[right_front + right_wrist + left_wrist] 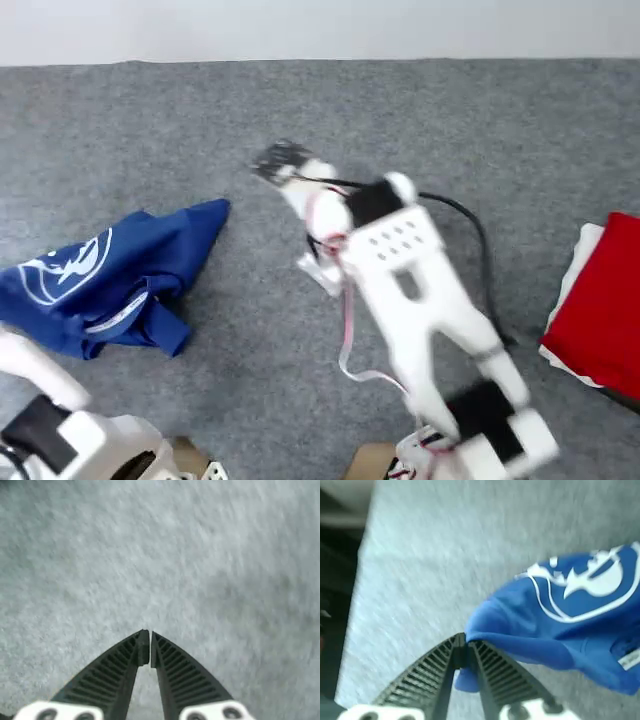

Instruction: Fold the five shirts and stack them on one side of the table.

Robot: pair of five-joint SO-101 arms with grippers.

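The left gripper (465, 647), nearest the robot, has its claw closed, and the tips appear to pinch a raised fold at the edge of the blue shirt (560, 625). That shirt lies crumpled on the left of the grey table (300, 100). Its long axis runs slantwise from the near left edge toward the middle, with a pointed corner aimed at the centre and the white print at the opposite, left end. Off to the right, a folded red shirt (605, 300) rests on a white shirt (578, 262), so the stack looks begun and the blue shirt seems to be the one in hand. Farther out, the right gripper (146, 647) hangs closed and empty over bare table. The next move likely calls for it to take a second corner so the shirt can be spread flat.
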